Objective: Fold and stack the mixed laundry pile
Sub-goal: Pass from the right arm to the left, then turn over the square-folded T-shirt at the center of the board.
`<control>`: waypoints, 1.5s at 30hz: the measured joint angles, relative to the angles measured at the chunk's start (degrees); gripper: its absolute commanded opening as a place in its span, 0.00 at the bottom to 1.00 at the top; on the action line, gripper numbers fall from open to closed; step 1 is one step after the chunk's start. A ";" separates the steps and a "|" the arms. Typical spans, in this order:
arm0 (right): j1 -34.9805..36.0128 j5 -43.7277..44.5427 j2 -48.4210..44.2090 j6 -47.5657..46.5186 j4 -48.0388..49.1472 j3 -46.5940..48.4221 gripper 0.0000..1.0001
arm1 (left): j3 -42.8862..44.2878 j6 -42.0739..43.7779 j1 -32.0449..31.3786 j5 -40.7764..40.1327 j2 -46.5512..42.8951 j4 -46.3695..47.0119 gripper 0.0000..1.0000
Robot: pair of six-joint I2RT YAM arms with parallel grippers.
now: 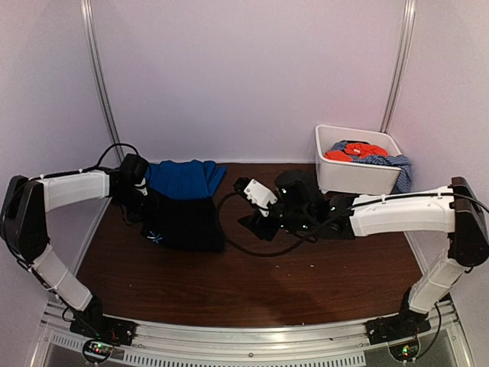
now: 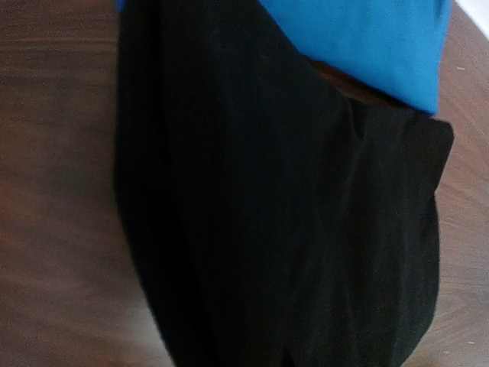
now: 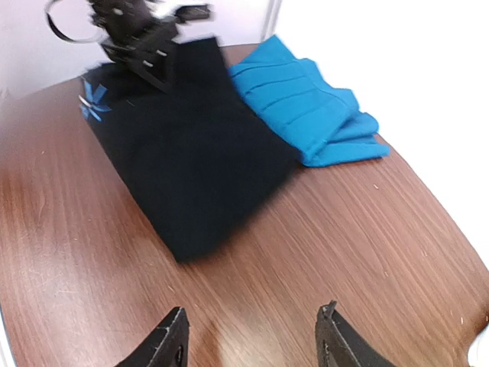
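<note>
Left wrist view, mostly black garment (image 2: 290,229), leaves left gripper (image 1: 137,191) unseen; right gripper (image 3: 252,336) wide.

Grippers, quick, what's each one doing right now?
Left gripper: at the black garment; shut, gripping it.
Right gripper: open, holding nothing.

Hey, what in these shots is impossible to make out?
Tub: its wall hides whatever lies under the orange-red garment, top view.
Blue garment: cut off by the left wrist view's top edge.
</note>
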 measured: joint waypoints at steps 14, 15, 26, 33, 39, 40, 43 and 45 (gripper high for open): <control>-7.56 -4.48 -19.19 7.67 6.97 -20.17 0.54 | 49.18 10.69 -3.82 -33.92 2.51 -50.56 0.00; -8.11 -4.72 -20.26 7.91 7.02 -20.94 0.54 | 51.41 10.69 -6.19 -35.19 5.97 -52.52 0.00; -12.85 -4.52 -32.89 12.96 4.68 -26.32 0.54 | 55.32 6.67 -28.22 -24.06 42.71 -45.81 0.00; -15.06 -2.64 -37.59 17.46 0.81 -28.33 0.60 | 63.41 2.99 -35.63 -12.26 47.25 -37.03 0.45; -18.43 -1.25 -38.12 20.59 -3.61 -28.30 0.65 | 64.65 2.91 -35.30 -0.24 47.25 -27.39 0.85; -19.15 -1.05 -38.12 21.18 -4.37 -28.26 0.65 | 64.63 3.39 -35.19 0.92 47.08 -26.27 0.89; -20.83 -0.87 -37.51 22.34 -5.53 -27.87 0.63 | 61.68 5.16 -34.80 3.85 44.41 -21.22 0.92; -21.31 -1.60 -35.34 23.26 -5.33 -26.71 0.60 | 54.01 5.95 -33.92 6.03 38.51 -16.22 0.91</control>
